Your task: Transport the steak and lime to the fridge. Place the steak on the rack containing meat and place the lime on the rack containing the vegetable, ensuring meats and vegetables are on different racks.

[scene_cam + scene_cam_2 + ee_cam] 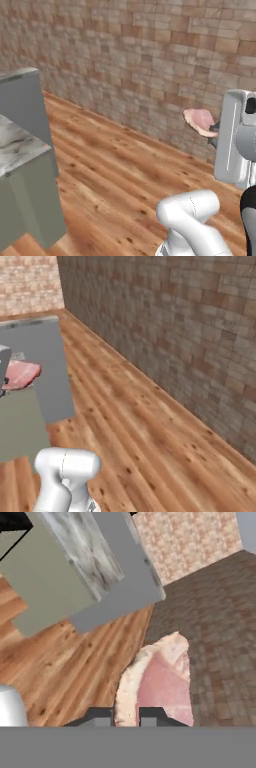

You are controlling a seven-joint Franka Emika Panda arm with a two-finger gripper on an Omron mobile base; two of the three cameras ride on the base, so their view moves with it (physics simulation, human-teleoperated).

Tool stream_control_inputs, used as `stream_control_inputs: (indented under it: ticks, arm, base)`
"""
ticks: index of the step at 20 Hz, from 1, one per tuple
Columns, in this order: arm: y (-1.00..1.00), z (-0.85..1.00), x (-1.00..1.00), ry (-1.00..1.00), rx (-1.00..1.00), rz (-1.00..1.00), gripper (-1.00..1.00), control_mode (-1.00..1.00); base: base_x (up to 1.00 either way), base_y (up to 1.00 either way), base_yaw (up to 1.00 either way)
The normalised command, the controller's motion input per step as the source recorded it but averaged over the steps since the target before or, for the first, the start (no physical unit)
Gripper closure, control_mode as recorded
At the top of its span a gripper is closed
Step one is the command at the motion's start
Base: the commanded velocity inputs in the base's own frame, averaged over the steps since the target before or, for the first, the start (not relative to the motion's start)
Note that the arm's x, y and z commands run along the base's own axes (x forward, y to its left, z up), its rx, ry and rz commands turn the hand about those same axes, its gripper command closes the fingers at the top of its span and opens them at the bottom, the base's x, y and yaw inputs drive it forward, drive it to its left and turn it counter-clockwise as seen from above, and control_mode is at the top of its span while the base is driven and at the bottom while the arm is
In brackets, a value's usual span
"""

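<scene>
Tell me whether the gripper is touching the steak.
Touching. In the hand view the gripper has its two dark fingertips pressed against either side of the steak, with no gap, and the slab hangs in the air above the wooden floor.

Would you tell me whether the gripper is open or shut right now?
Shut on the steak: in the hand view the gripper fingertips pinch the slab's edge between them.

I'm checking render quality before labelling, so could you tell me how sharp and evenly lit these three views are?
Left base view: flat, even light, soft blur on the steak. Right base view: wood floor slightly glossy, no hard shadows. Hand view: steak coarse and pixelated where the gripper is shut on it.
</scene>
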Motion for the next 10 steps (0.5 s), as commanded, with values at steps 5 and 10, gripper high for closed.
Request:
stream_control_inputs:
  ticks: [5, 10]
  arm:
    - [0.0, 0.0, 0.0, 0.0, 0.0, 0.0, 1.0, 1.0]
    - [0.0, 0.0, 0.0, 0.0, 0.0, 0.0, 1.0, 1.0]
  base:
    - [1.0, -1.0, 0.09]
    - [1.0, -0.96, 0.26]
